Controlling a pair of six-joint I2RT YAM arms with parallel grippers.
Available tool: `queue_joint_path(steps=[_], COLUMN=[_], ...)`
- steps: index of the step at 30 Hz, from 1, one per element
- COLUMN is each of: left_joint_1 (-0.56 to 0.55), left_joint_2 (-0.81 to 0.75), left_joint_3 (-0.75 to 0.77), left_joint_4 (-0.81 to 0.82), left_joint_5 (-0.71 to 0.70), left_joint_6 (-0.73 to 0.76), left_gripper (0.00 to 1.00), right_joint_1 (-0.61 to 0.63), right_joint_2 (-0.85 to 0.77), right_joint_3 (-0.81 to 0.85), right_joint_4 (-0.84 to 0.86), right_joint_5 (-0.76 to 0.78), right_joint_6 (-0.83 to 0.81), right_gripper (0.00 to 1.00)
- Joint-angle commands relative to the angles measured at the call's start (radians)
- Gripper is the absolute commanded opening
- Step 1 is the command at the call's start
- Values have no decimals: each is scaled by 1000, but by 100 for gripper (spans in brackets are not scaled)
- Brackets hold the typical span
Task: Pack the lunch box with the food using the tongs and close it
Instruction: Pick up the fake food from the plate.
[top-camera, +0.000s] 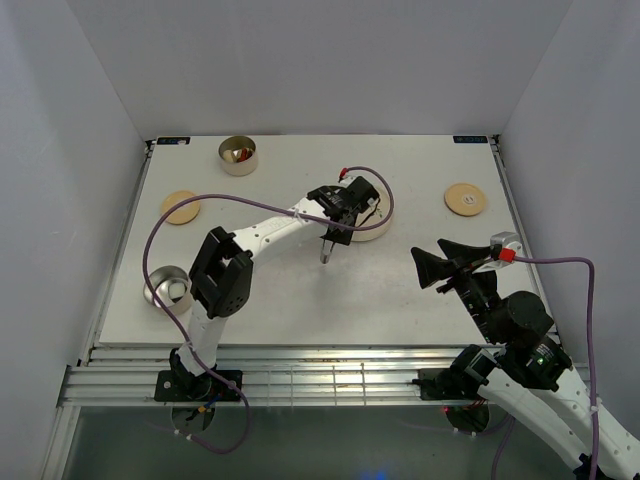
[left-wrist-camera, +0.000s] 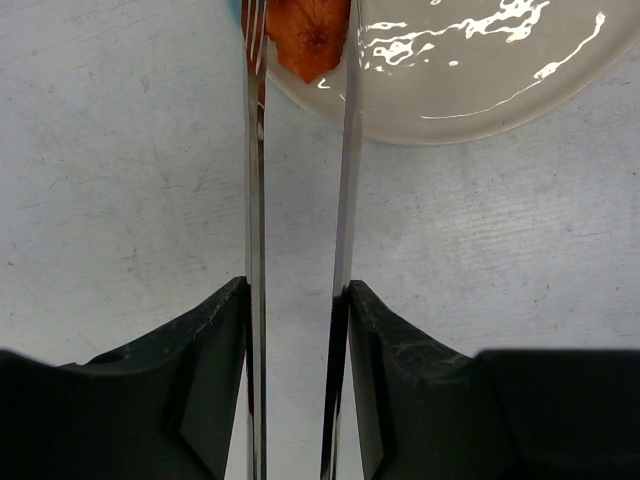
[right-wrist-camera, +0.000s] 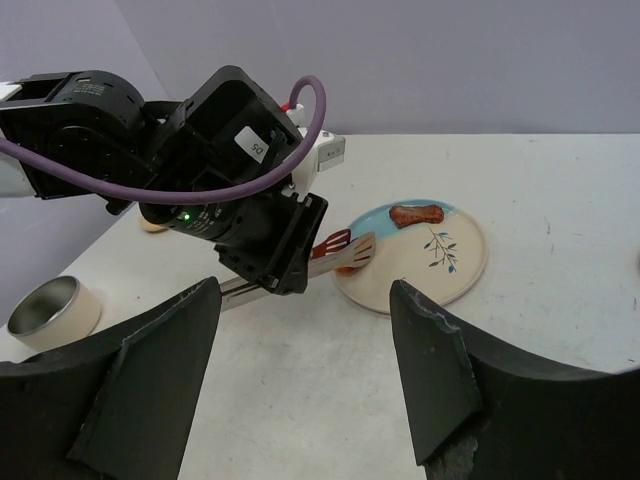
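Note:
My left gripper (top-camera: 338, 212) is shut on the silver tongs (left-wrist-camera: 255, 200), one arm against each finger. The tong tips (right-wrist-camera: 347, 250) sit over the near rim of the cream-and-blue plate (left-wrist-camera: 480, 80), with an orange-red piece of food (left-wrist-camera: 310, 35) between them. Whether that piece is lifted I cannot tell. A brown piece (right-wrist-camera: 417, 214) lies on the plate's far side. One steel tin (top-camera: 168, 287) with white food stands at the near left, and another tin (top-camera: 238, 155) at the far left. Two wooden lids (top-camera: 181, 207) (top-camera: 466, 197) lie flat. My right gripper (top-camera: 440, 265) hangs open and empty.
The left arm (top-camera: 255, 235) and its purple cable (top-camera: 150, 250) stretch across the table's left half. White walls enclose the table on three sides. In the right wrist view the left gripper (right-wrist-camera: 265, 235) stands to the left of the plate (right-wrist-camera: 440, 270).

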Motion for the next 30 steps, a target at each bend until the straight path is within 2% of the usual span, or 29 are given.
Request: queue_joint_path(steps=[1,10,13,19,26,27,30], left_joint_1=[-2,-2,-2,-2,-2,-2,-2], left_joint_2=[5,7,4,-2,-34,-39,-62], left_joint_3=[40,63,68,68,92,92,92], left_joint_4=[10,8,8,4,-27,-28,-30], left_joint_5=[14,54,57,51,14,7,-10], left_joint_6=[10,20,22,14,-6,-10,-18], left_gripper=[52,43,35,33,15,9,4], right_joint_1=[3,3,3,5,3,3,3], right_joint_2=[-12,-10,-9,-7,-9,-7,-9], right_joint_3=[6,7,7,9,7,7,7], right_joint_4=[38,38,41,41,40,41,41], right_joint_5=[18,18,20,20,20,20,23], right_joint_6=[-13,-13,-13,-13,-13,-13,-13], right_gripper=[74,74,74,74,74,74,74])
